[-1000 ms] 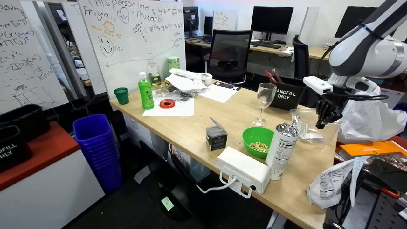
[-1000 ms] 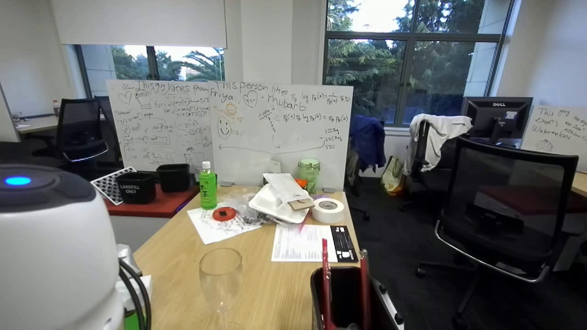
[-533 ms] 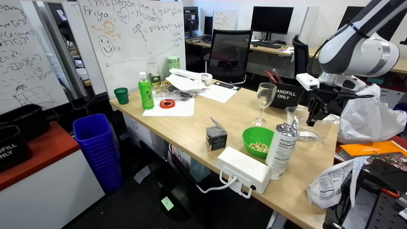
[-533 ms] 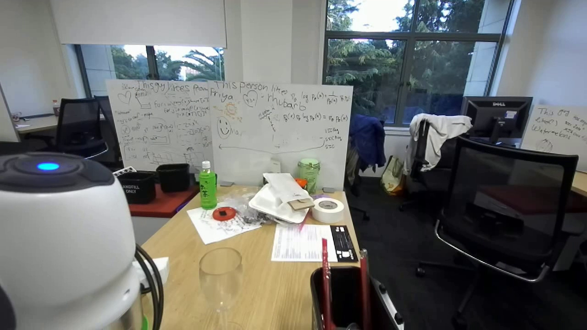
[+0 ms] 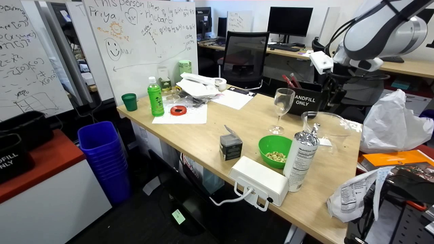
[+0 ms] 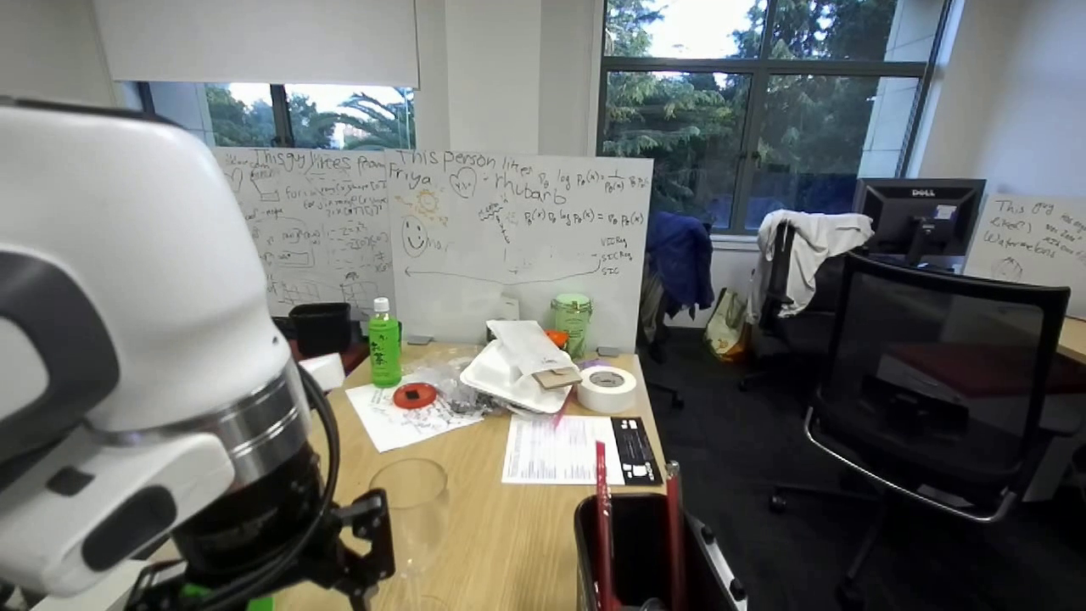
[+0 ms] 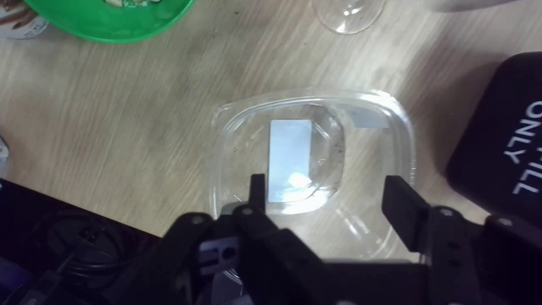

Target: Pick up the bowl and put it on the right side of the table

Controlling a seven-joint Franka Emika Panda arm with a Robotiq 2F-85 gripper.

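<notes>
Wood-topped table (image 5: pixel 203 139), cluttered; handwritten whiteboard (image 5: pixel 149 51) standing at its 10 o'clock in an exterior view. Clear plastic bowl (image 7: pixel 317 163) sits rim up on the table, toward 2 o'clock of the table's middle in that view. Gripper (image 7: pixel 324 186) hangs above the bowl — jaws spread wide, the bowl showing below and between the fingers. Wrist view, clock centred on the clear plastic bowl: green bowl (image 7: pixel 114 29) at 10, partly out of view; lettered black bin (image 7: pixel 487 140) at 3, near but apart. In an exterior view, same centre: wine glass (image 5: pixel 284 100) upright at 10; foil-topped canister (image 5: pixel 300 162) standing at 7; small black box (image 5: pixel 231 149) at 9, flap raised; white plastic bag (image 5: pixel 395 125) at 3, by the table's edge. Farther out at 9 — green bottle (image 5: pixel 156 100), upright, and red disc (image 5: pixel 173 110) on white paper (image 5: pixel 198 117).
</notes>
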